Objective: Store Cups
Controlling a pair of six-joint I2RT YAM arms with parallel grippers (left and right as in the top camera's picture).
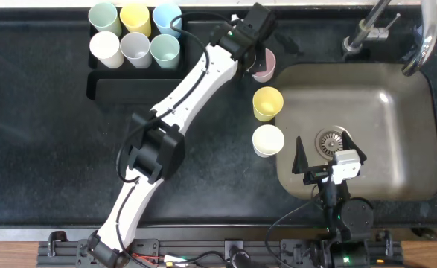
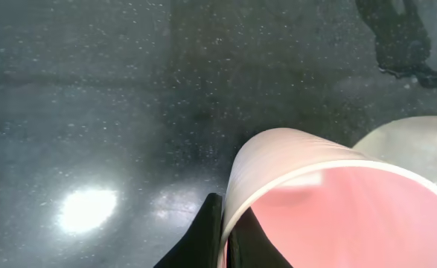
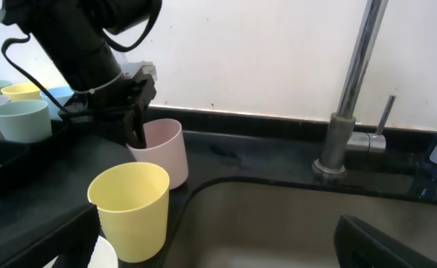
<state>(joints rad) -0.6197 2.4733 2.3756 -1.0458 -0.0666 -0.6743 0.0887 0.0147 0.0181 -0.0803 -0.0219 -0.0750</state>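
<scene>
Pickup step: the left pincer (image 3: 138,132) pinches the pink cup (image 2: 337,216) by its rim, the right pincer (image 1: 328,159) gapes empty; next likely lifting it to the tray (image 1: 114,86) alongside.

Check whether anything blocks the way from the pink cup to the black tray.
Nothing visible does. The left gripper grips the pink cup by its rim; the counter toward the black tray is bare, and the tray's front section is free.

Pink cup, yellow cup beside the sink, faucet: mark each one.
pink cup (image 3: 162,156), right wrist view, outer wall.
yellow cup (image 3: 132,227), right wrist view, outer wall below the rim.
faucet (image 3: 353,82), right wrist view, upright pipe.
</scene>
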